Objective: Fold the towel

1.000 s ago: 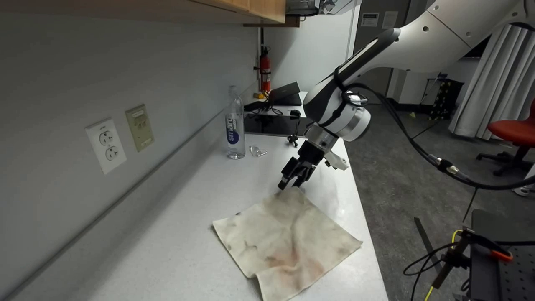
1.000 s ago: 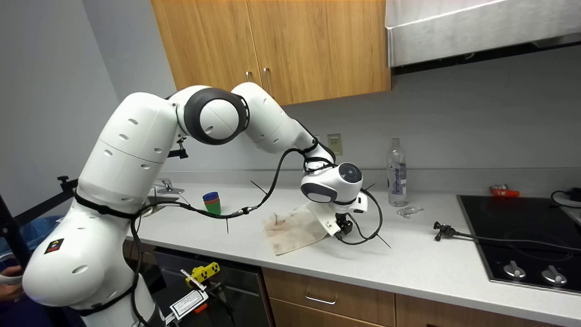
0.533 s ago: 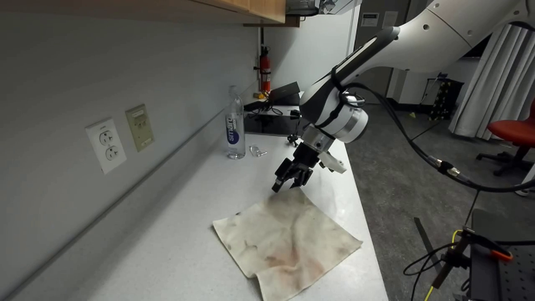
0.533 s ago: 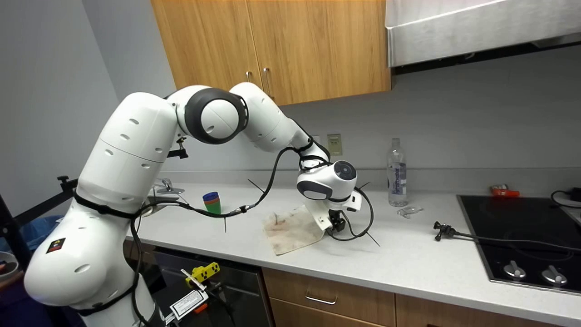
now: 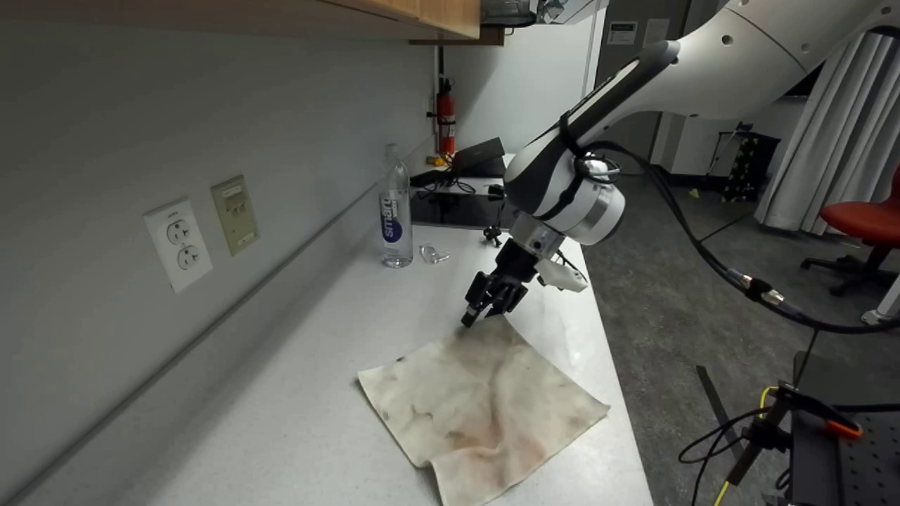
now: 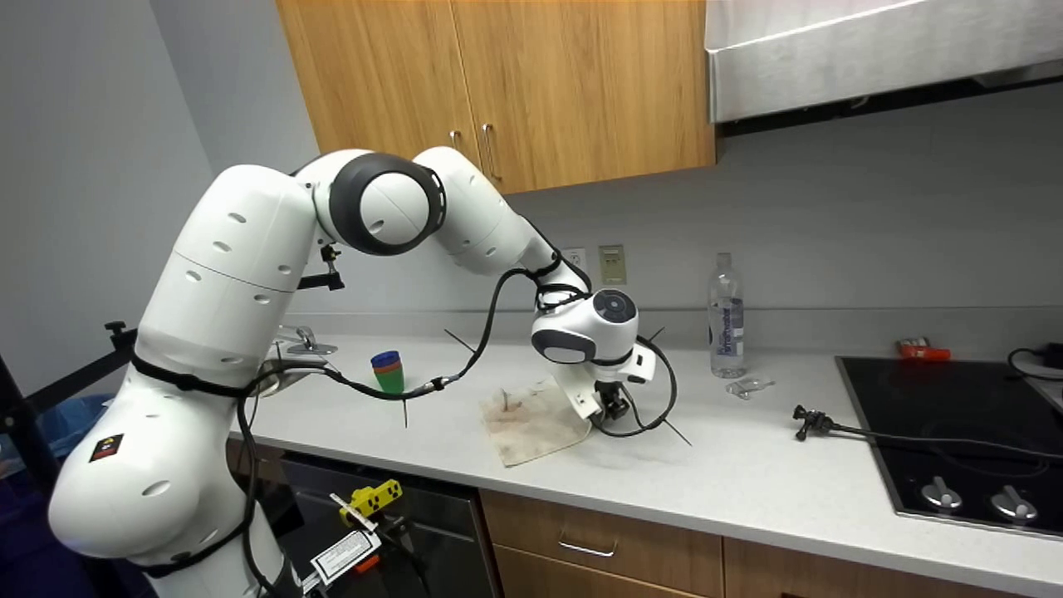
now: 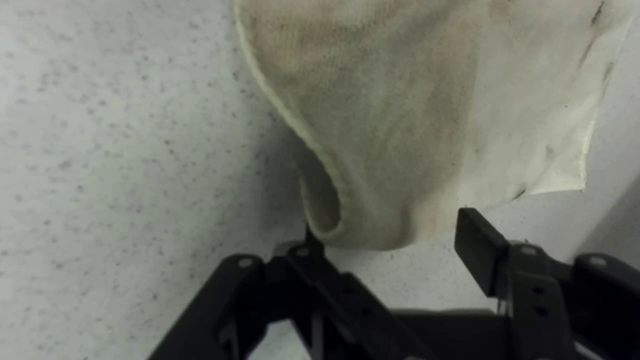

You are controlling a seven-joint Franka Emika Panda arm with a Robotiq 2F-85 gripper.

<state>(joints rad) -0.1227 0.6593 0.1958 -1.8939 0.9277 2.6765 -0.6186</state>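
Note:
The towel, cream with brown and reddish stains, lies spread on the counter, a little wrinkled, in both exterior views. Over its far corner in an exterior view stands my gripper, tilted downward. In another exterior view the arm partly hides the gripper at the right end of the towel. From the wrist, the fingers of the gripper are apart, with the end of the towel reaching between them. That end curls up, its hem touching or overlapping the left finger's tip; the right finger is clear of the cloth.
A water bottle and a small clear plastic piece stand near the wall. Stacked cups sit by the sink. A cabled mount lies before the black cooktop. The counter's front edge runs beside the towel.
My gripper has moved level toward the towel, its tips now at the cloth's corner. The fingers seem a little closer together. The towel lies as before in the exterior views.

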